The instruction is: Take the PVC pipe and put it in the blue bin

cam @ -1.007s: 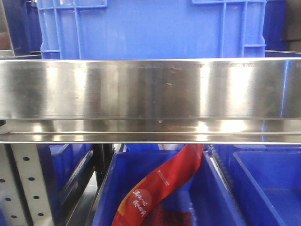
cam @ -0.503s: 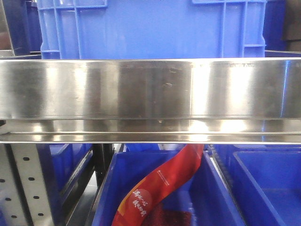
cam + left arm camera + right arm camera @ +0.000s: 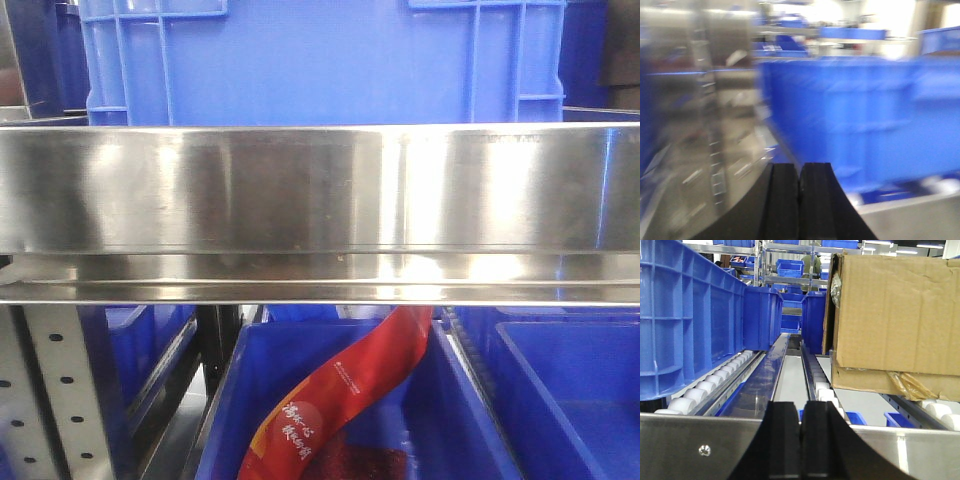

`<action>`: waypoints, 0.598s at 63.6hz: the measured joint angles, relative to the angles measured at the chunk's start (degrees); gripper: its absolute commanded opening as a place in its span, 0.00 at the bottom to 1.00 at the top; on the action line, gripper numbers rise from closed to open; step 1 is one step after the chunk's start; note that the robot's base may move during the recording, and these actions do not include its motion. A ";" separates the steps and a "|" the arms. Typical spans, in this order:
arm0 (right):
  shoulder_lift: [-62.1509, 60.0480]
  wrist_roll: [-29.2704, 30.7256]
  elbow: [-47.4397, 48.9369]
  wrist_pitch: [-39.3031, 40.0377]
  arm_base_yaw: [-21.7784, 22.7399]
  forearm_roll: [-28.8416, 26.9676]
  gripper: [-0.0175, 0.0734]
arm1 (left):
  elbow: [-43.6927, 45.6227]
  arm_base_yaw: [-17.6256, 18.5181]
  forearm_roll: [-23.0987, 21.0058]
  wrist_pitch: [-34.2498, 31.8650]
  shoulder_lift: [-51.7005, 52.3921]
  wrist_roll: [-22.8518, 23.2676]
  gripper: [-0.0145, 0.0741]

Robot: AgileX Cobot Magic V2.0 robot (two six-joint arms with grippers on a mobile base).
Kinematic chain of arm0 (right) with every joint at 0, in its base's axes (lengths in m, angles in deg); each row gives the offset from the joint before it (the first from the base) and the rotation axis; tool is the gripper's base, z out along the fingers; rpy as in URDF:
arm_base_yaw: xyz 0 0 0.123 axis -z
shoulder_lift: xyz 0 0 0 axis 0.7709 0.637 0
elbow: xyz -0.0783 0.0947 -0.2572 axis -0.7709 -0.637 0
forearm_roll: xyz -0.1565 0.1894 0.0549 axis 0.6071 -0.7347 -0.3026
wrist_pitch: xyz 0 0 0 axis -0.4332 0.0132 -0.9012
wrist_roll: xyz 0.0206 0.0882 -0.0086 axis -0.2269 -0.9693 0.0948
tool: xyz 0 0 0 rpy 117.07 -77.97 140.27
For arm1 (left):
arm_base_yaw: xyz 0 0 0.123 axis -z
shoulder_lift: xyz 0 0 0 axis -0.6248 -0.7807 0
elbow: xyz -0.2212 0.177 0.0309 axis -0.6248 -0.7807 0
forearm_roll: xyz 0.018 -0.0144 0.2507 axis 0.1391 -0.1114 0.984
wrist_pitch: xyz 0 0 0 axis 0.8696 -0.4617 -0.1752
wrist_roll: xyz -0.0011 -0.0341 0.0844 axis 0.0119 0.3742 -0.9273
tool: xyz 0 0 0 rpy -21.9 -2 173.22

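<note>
Facing a steel rail (image 3: 320, 190) out front, my right view shows a cardboard box (image 3: 895, 320) — both fingers (image 3: 800, 440) (image 3: 799, 200) pressed together, empty — blue bin (image 3: 860, 130) beside the left; pipe unseen.

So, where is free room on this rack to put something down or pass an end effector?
In the right wrist view, the bare lane between the large blue bin and the cardboard box is open. The lower bin is partly taken by a red bag. No PVC pipe shows.
</note>
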 measured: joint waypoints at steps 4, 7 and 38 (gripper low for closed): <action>0.00 0.00 0.00 0.00 0.00 0.00 0.01 | -3.96 -3.54 0.11 0.00 4.35 0.00 0.04; 0.00 0.00 0.00 0.00 0.00 0.00 0.01 | -6.09 -5.43 0.11 0.12 7.25 -0.11 0.04; 0.00 -0.11 -0.13 0.00 0.00 0.00 0.01 | -11.69 -14.34 2.53 0.73 13.04 -0.11 0.04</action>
